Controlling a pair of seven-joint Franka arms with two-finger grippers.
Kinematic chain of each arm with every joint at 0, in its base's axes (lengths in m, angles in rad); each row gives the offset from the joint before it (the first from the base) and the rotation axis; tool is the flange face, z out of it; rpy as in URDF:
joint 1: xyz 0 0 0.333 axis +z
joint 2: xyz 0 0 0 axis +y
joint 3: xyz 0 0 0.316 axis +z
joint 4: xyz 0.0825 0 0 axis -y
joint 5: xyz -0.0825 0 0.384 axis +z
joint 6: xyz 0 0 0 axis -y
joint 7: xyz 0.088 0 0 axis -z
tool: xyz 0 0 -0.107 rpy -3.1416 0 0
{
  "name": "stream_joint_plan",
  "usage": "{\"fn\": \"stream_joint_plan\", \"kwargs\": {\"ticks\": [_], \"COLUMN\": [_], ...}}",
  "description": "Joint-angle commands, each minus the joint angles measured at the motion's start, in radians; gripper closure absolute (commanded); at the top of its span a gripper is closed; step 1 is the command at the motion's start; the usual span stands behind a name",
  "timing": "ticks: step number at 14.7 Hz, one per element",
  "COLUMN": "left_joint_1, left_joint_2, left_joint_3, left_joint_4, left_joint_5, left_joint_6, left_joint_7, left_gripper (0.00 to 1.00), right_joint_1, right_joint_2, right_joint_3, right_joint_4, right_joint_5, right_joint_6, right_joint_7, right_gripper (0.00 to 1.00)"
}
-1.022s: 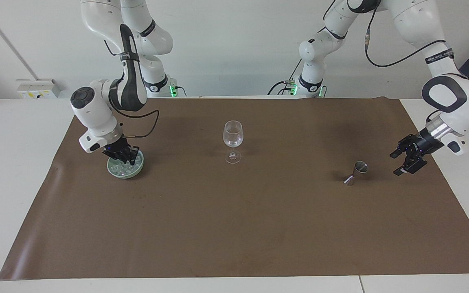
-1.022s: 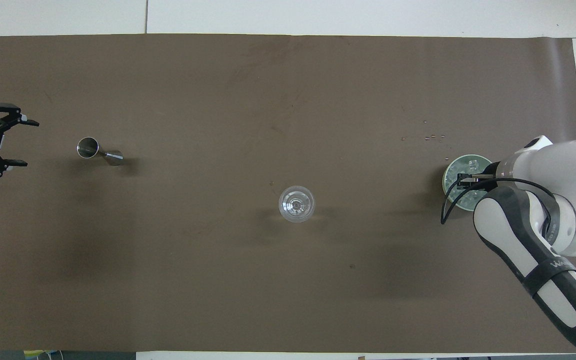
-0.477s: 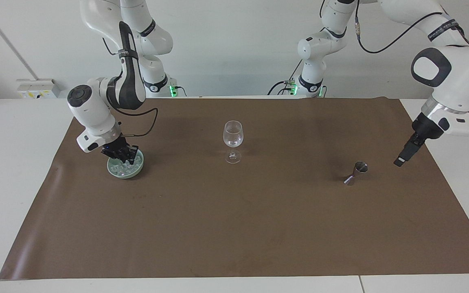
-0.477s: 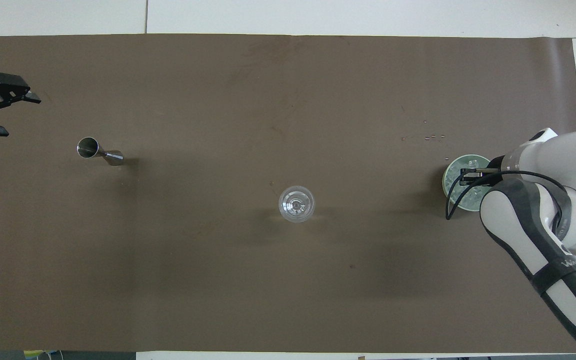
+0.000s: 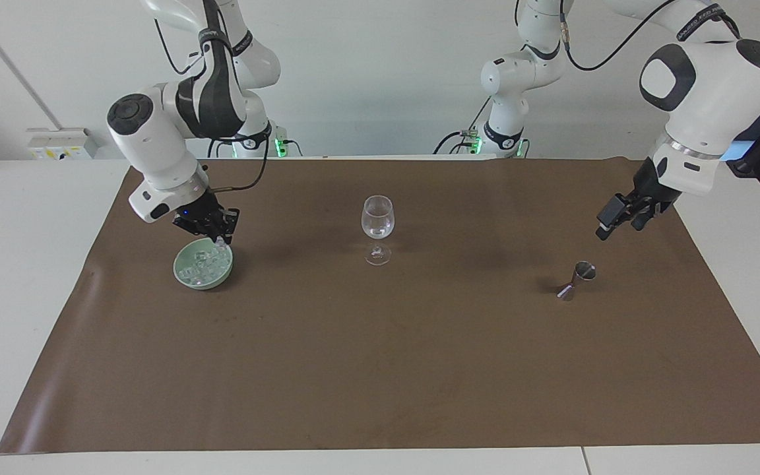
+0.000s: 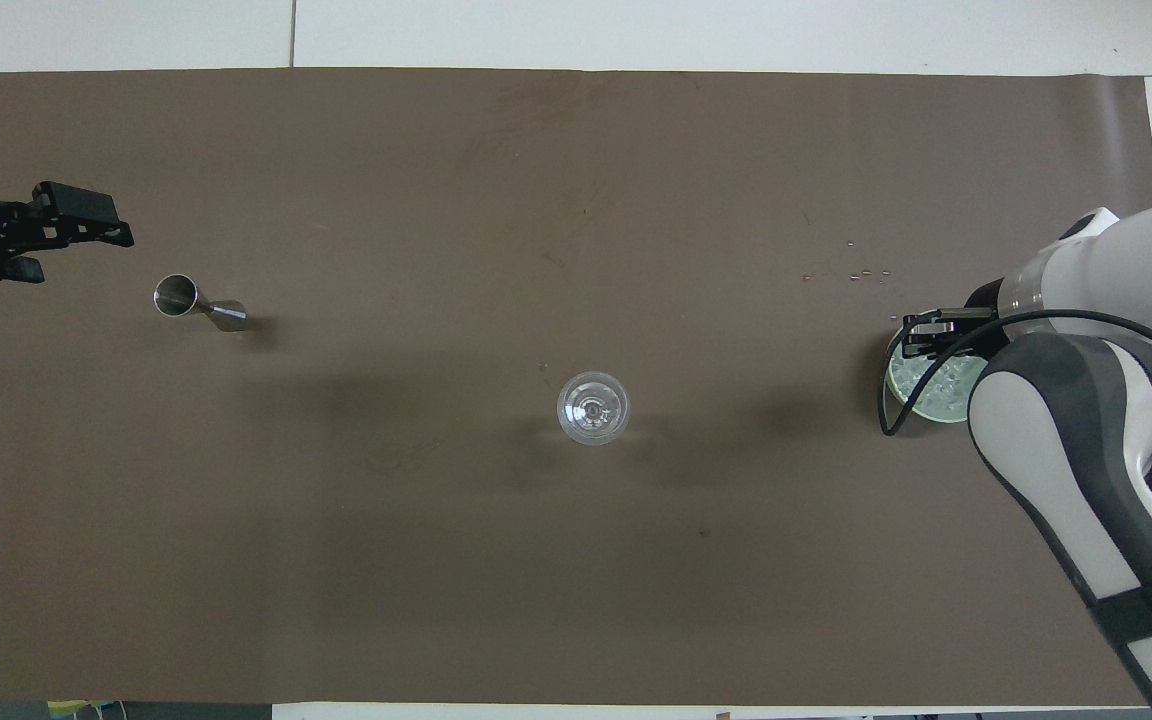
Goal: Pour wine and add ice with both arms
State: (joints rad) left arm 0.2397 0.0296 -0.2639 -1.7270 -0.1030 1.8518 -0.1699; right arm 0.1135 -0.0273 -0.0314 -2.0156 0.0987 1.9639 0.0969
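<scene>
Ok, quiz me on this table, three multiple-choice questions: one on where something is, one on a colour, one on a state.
1. The right gripper is over: A the glass, B the bowl, C the jigger.
2. The bowl is: A red, B black, C pale green.
3. The glass is: A upright, B on its side, C upside down.
Answers: 1 B, it hangs just above the ice in the bowl, while the left gripper is over the mat by the jigger; 2 C, its wall shows pale green; 3 A, foot on the mat, mouth up.
</scene>
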Motion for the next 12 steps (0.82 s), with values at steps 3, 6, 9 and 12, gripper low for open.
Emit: {"fn": "stream_joint_plan", "kwargs": {"ticks": [3,6,9,12], "left_joint_1": [-0.126,-0.233,-0.269,-0.254], "left_joint_2": [-0.060,-0.085,-0.096,-0.083], "left_joint_3": [0.032,0.129,0.182,0.183], "left_joint_4": [-0.019,-0.017,-0.006,0.058], "left_joint_5": [0.116,0.135,0.132,0.095], "left_joint_6": [-0.100,-0.147,-0.200,-0.284], "left_joint_7": [0.079,0.084,0.087,0.139], "left_gripper": [0.00,0.00,0.00,0.00], "right_joint_1": [0.168,0.282,0.411,0.520], "right_joint_2": [0.061,0.104,0.107,0.132], "right_joint_3": [0.005,0.008,0.010,0.018], "right_joint_4": [0.314,0.426,0.431,0.410], "right_joint_5": [0.016,0.022,0.023,0.024], "right_joint_6": [-0.207,-0.246,-0.221,-0.148], "right_joint_7": [0.205,0.271,0.386,0.506], "right_gripper": [0.87,0.86,0.87,0.87]}}
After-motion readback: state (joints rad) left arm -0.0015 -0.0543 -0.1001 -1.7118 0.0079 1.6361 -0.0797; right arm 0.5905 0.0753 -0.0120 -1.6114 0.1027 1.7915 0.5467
